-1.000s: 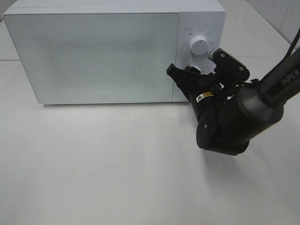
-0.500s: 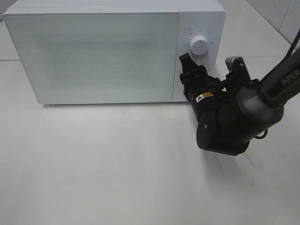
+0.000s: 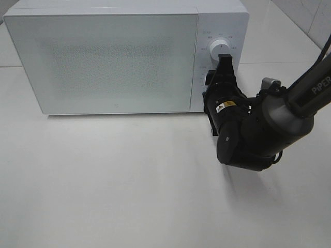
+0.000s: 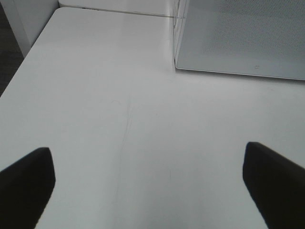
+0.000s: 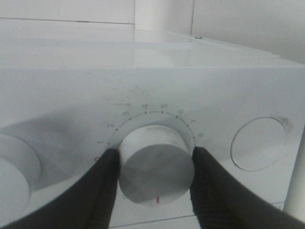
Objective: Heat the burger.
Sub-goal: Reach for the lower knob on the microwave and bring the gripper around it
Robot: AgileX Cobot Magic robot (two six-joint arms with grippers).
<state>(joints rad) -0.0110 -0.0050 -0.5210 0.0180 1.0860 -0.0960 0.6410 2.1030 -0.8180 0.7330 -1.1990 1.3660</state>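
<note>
The burger is out of view. The white microwave (image 3: 103, 62) stands with its frosted door (image 3: 103, 59) closed. My right gripper (image 3: 224, 72) is at the control panel, just under the upper knob (image 3: 221, 50), its fingers standing one above the other. In the right wrist view the right gripper (image 5: 155, 179) is shut on the numbered dial (image 5: 155, 164), one finger touching each side; a red mark shows on the dial's rim. My left gripper (image 4: 150, 191) hangs open over bare table near the microwave's left front corner (image 4: 176, 67).
A round button (image 5: 259, 143) and a second knob (image 5: 14, 171) flank the gripped dial on the panel. White table (image 3: 129, 181) spreads in front of the microwave. The table's edge (image 4: 19, 67) runs beside the left gripper.
The right gripper has rotated on the panel, its fingers swinging from side by side to one above the other, while staying closed. The left gripper has not moved.
</note>
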